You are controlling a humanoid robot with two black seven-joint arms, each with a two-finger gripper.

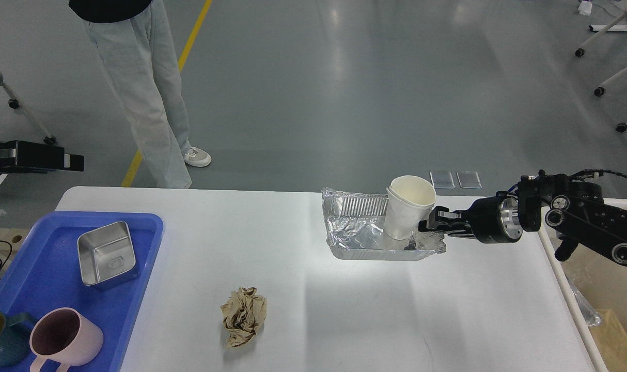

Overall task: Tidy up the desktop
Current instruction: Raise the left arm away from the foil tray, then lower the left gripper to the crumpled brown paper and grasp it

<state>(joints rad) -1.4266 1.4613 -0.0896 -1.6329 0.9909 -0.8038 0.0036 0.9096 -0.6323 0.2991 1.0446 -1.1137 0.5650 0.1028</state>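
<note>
Beside paper cup, right end effector touching the foil tray; opening unclear.

A paper cup stands in a foil tray held above the desktop, crumpled paper before it.

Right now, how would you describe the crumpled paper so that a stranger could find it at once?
Start from the large white desktop and look at its near middle, right of the blue tray. There the crumpled paper lies alone on the bare surface. It is a brown wrinkled ball, unlike the shiny foil container and the white paper cup farther back.
</note>
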